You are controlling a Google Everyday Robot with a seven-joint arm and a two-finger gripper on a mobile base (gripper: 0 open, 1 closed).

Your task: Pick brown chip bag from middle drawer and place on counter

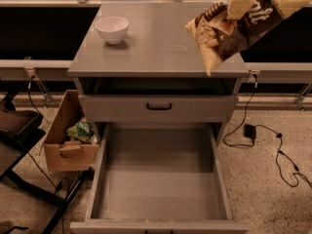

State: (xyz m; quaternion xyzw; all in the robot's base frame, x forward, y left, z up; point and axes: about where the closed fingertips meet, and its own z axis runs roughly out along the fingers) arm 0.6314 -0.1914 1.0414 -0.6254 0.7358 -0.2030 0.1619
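The brown chip bag (pixel 234 30), dark brown and cream with white lettering, hangs tilted in the air over the right part of the counter (pixel 156 45). My gripper (pixel 242 3) comes down from the top edge and is shut on the bag's upper part. The bag's lower corner points down toward the counter's front right edge. The middle drawer (pixel 158 172) is pulled out below, its grey floor bare. A white bowl (pixel 112 29) stands on the counter's left rear.
A shut drawer front with a black handle (pixel 159 107) sits above the open drawer. A cardboard box (pixel 68 140) with a green packet (pixel 82 129) stands on the floor at left. Black cables (pixel 273 140) lie on the floor at right.
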